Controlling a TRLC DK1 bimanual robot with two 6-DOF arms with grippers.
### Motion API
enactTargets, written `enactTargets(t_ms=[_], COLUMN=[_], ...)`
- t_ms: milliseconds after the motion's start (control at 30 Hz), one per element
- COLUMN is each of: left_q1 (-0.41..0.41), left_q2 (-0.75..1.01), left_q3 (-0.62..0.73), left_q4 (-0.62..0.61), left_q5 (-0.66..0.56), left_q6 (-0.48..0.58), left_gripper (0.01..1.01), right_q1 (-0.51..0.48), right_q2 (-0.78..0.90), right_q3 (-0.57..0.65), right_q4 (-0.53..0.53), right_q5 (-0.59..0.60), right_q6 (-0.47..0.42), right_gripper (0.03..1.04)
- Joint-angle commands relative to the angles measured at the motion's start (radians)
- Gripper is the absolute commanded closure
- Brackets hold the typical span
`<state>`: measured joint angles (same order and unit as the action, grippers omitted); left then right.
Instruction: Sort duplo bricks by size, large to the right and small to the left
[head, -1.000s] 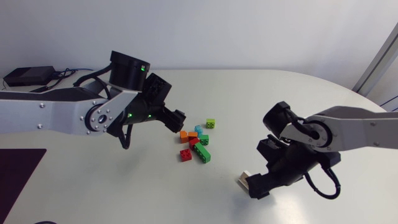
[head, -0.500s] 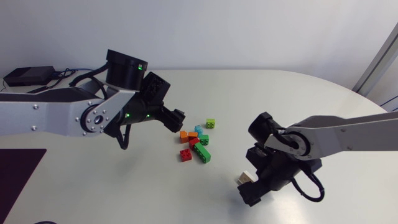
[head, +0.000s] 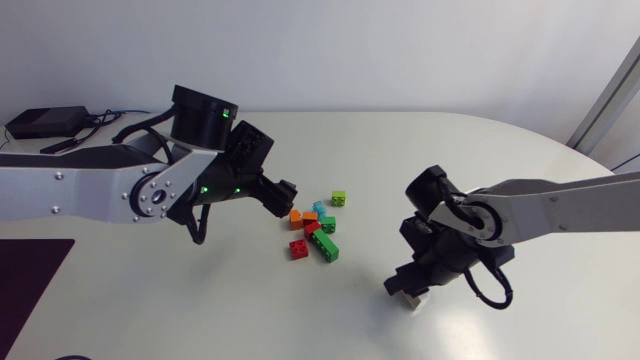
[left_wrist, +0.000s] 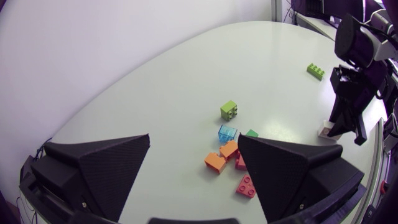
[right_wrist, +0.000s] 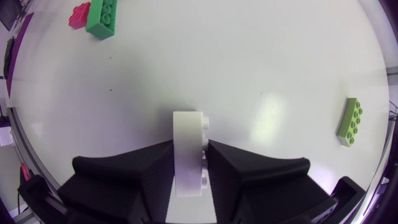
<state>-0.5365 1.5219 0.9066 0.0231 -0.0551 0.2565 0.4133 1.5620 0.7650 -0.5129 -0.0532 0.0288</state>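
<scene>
A white brick (right_wrist: 188, 155) stands on edge on the table, and my right gripper (right_wrist: 189, 149) is shut on it, one finger on each side. In the head view that brick (head: 416, 300) peeks out under the right gripper (head: 408, 290) at the front right. My left gripper (head: 283, 193) hangs open above the table beside the pile, its fingers wide apart with nothing between them (left_wrist: 194, 146). The pile holds an orange brick (head: 297, 216), a red brick (head: 299, 249), a long green brick (head: 324, 246), a cyan brick (head: 319, 208) and a small lime brick (head: 339, 198).
A long lime brick (right_wrist: 350, 121) lies alone to the side of the right gripper, also visible beyond it as the lime brick (left_wrist: 315, 71). A black box with cables (head: 45, 122) sits at the back left. A dark mat (head: 30, 270) lies at the front left.
My right gripper has shifted over the white brick and closed on it. The left arm has barely moved.
</scene>
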Motion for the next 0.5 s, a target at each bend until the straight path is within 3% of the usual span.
enactTargets(t_ms=[0,267,467], left_q1=[0.004,-0.002,-0.011], left_q2=[-0.019,-0.022,-0.016], left_q3=[-0.028,-0.026,-0.028], left_q4=[0.008,0.011,0.011], left_q5=[0.012,0.012,0.012], left_q6=[-0.010,-0.011,-0.014], left_gripper=[0.043,0.043,0.043], right_q1=[-0.050,-0.392,-0.528], right_q2=[-0.042,0.000,0.102], right_q3=[-0.026,0.065,0.097], right_q4=[-0.007,-0.010,0.050], right_q5=[0.009,-0.002,-0.017], right_q6=[-0.017,-0.176,-0.227], right_gripper=[1.02,1.02,1.01])
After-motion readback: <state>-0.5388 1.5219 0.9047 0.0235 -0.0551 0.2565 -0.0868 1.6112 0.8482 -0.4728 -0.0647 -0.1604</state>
